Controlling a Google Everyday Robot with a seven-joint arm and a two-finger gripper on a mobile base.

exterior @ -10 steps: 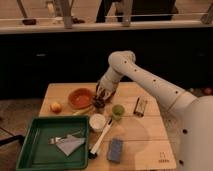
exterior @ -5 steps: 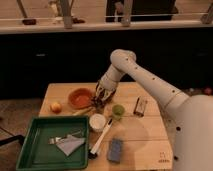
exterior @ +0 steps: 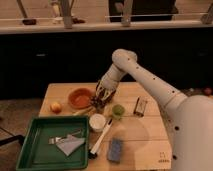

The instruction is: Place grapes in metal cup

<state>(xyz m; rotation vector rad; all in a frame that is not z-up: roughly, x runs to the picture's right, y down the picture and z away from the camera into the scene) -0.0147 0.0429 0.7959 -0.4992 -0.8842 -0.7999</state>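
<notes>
The gripper (exterior: 103,96) is held low over the metal cup (exterior: 99,105), at ten o'clock of the light green cup (exterior: 118,110); its closure cannot be told.

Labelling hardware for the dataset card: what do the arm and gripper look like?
The arm is white, made of smooth rounded tubular segments with a bulbous joint at the top. No cables show. The gripper, at the table's back near the orange bowl, is dark with slim fingers.

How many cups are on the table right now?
3: the white cup by the green tray, the light green cup right of it, the metal cup partly hidden under the gripper.
</notes>
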